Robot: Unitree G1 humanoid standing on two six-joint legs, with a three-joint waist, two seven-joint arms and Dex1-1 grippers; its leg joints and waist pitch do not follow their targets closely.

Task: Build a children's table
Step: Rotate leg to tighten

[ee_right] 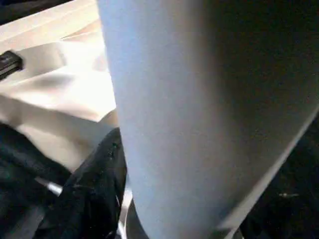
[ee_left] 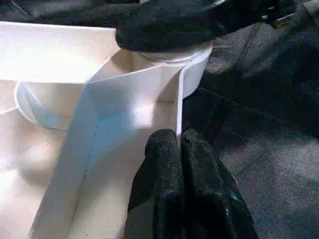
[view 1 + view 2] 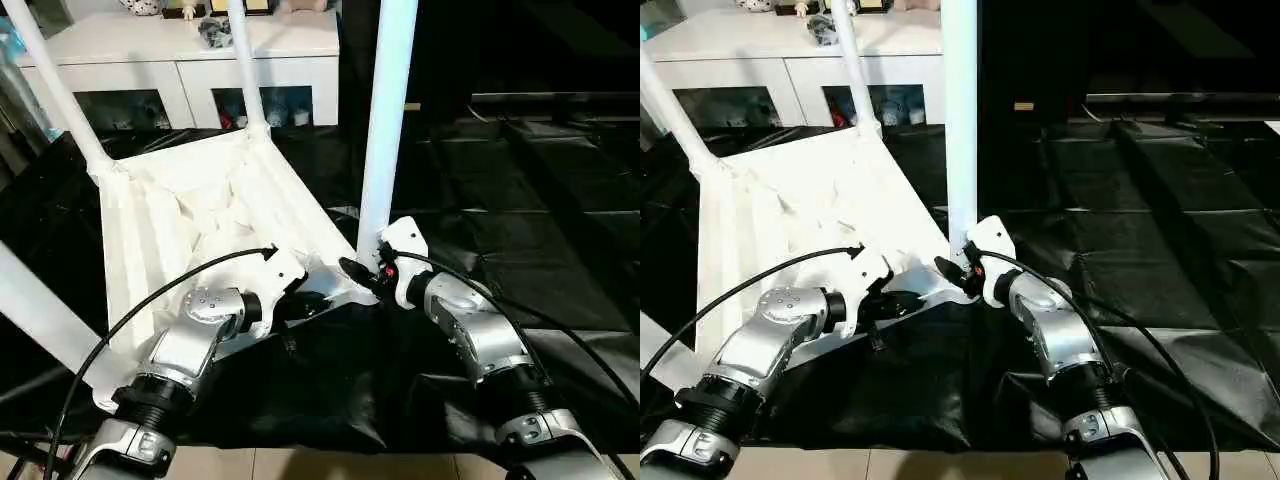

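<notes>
Pressed together, left gripper [image 2: 179,149] pinches the tabletop [image 3: 190,215] rim; right gripper [image 3: 362,270] sits against the corner leg [image 3: 385,120].

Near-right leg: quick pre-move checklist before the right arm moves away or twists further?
1. Right gripper on the near-right leg at its base: ok, one finger lies against the tube.
2. Leg upright in its corner socket: ok, though how deep it sits: cannot tell.
3. Left gripper steadying the tabletop: ok, fingers shut on a thin rib by the socket.
4. Other legs in place: ok, far-left leg, far-right leg and near-left leg all stand in their corners.
5. Tabletop lying flat, ribbed side up, on the black sheet: ok.
</notes>
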